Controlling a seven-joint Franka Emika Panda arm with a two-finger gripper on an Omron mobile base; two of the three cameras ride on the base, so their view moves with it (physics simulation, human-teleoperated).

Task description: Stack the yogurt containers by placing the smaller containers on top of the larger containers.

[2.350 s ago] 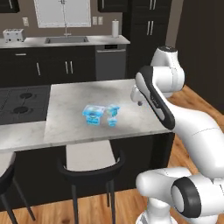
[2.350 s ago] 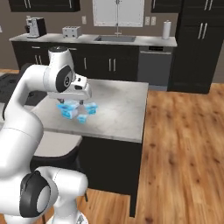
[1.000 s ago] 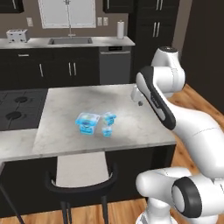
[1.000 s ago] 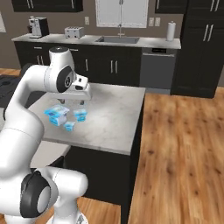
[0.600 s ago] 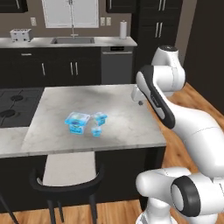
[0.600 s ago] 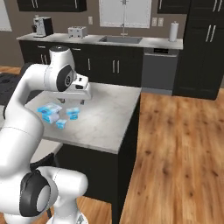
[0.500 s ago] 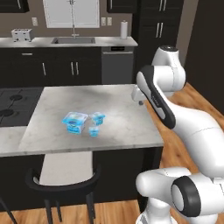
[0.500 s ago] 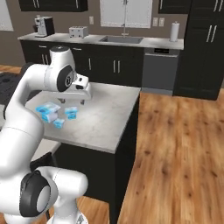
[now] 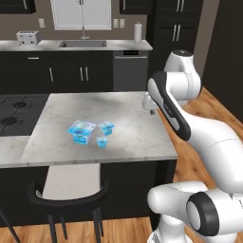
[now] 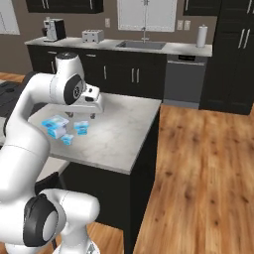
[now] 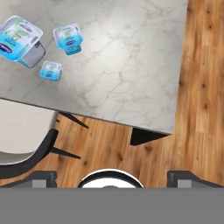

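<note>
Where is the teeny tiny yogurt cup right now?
The tiniest yogurt cup sits on the marble island counter, just in front of the medium cup and right of the largest cup, near the stool-side edge.

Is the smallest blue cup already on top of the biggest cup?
No, the smallest cup stands on the counter beside the biggest cup, apart from it.

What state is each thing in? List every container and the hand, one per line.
Large yogurt container: upright on the counter, nothing stacked on it.
Medium yogurt container: upright on the counter, standing apart from the others.
Tiny yogurt container: upright on the counter, unstacked.
Hand: open, empty, above the counter, away from the containers.
</note>
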